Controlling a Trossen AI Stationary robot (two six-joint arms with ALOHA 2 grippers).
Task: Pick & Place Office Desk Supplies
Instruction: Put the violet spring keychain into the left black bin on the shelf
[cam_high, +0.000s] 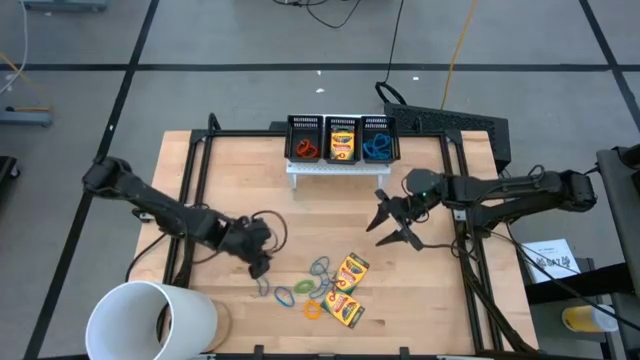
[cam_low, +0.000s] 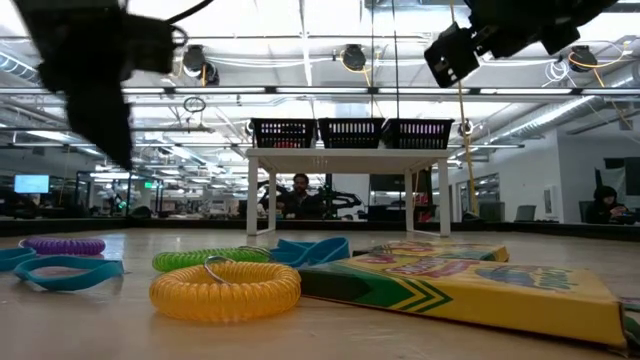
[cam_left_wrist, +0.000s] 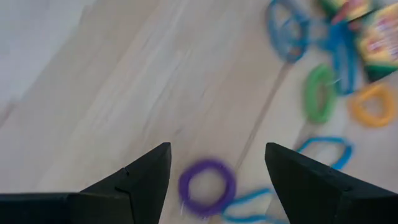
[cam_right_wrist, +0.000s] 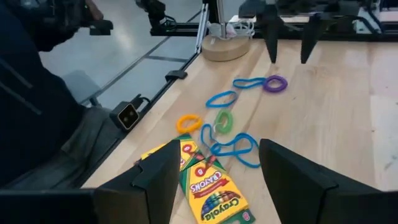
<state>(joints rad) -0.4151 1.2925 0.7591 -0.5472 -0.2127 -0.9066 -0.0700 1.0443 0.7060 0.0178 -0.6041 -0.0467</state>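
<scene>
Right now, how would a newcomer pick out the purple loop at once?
Start at the big white cup at the table's near left corner. Move right to the left gripper, open above the loose pile of loops. The purple loop lies beneath it, the only purple one, at the pile's cup-side edge.

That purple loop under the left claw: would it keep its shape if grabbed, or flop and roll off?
The purple loop looks like a thin coiled band, so it would probably squash and spring between the open left gripper fingers. It lies flat on the table, so rolling seems unlikely. It looks light and might skid if nudged.
</scene>
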